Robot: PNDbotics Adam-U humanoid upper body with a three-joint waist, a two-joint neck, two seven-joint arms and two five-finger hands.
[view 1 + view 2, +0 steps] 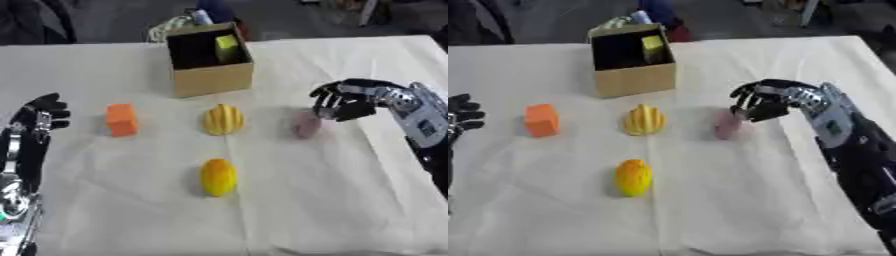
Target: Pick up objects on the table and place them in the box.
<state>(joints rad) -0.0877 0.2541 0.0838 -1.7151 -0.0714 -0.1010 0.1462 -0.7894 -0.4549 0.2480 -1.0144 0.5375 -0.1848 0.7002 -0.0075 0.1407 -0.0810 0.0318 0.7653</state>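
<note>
A cardboard box [213, 77] stands at the back middle of the table with a yellow-green block [227, 48] inside it. In front of it lie an orange block [122, 119], a ribbed yellow croissant [224, 120] and a small pink object [306, 124] in a row. A smooth yellow-orange fruit [218, 177] lies nearer to me. My right hand [343, 102] hovers just above and to the right of the pink object, fingers curled downward, holding nothing. My left hand [41, 116] rests open at the left edge, fingers pointing right.
A white cloth [315, 200] covers the table, with creases running through the middle. Dark shapes and a person's legs show beyond the far edge behind the box.
</note>
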